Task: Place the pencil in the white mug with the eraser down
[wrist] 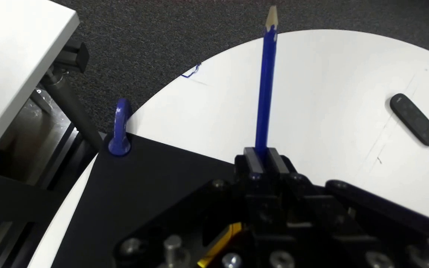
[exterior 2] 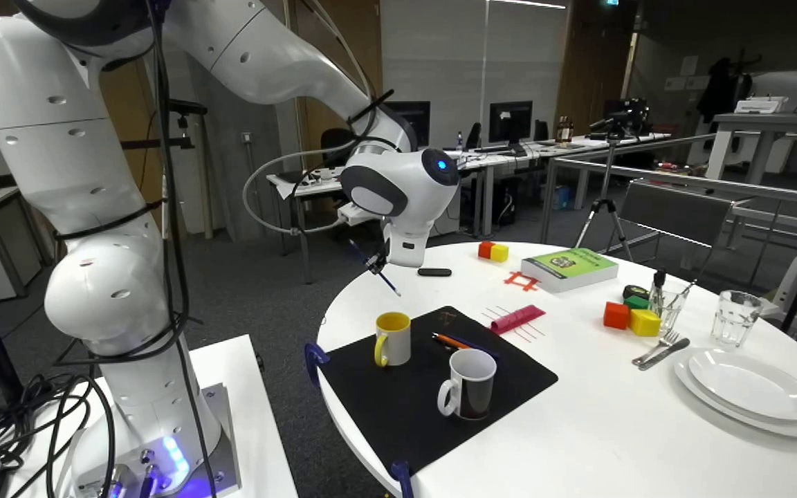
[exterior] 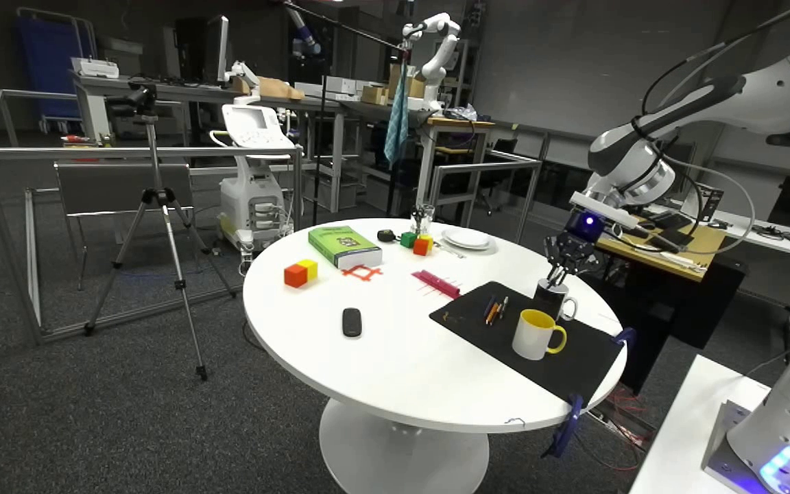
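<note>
A blue pencil point(wrist: 266, 89) is clamped in the closed pincer point(wrist: 263, 158). The white mug point(exterior: 531, 337) is supported by a mat point(exterior 2: 398, 408)

robotics lab | another robot arm point(exterior: 440, 56) well beyond the jaws | tripod point(exterior: 160, 197) well apart from the jaws | monitor point(exterior 2: 510, 128) well behind the jaws

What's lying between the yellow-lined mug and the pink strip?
Some pens or pencils lie on the black mat between the mug and pink strip, visible in both exterior views.
</note>
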You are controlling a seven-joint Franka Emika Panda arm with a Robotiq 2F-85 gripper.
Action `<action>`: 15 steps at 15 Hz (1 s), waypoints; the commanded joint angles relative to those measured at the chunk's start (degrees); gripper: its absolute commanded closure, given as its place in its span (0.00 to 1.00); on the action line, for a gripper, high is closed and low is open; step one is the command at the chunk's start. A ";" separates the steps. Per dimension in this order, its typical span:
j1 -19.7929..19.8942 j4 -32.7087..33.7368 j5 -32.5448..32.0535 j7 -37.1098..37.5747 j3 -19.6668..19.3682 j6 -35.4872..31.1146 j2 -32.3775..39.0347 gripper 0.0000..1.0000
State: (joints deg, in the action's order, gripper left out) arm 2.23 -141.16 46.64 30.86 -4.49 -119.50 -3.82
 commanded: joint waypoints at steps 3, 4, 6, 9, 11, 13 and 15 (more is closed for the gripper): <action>0.74 0.68 0.60 -1.97 0.30 2.47 0.74 0.98; 0.78 0.80 0.81 -2.44 0.26 2.88 1.06 0.98; 1.09 1.37 1.38 -4.45 -0.19 5.16 2.05 0.98; 1.80 2.01 1.57 -7.18 -0.96 8.54 3.44 0.98; 2.52 2.41 1.64 -8.63 -1.50 10.56 4.50 0.98; 3.27 2.86 1.80 -10.05 -2.23 12.24 5.72 0.98; 3.91 3.73 1.96 -10.77 -2.70 13.68 7.30 0.98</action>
State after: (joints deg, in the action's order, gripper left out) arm 4.66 -139.69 46.88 22.69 -6.38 -109.71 1.00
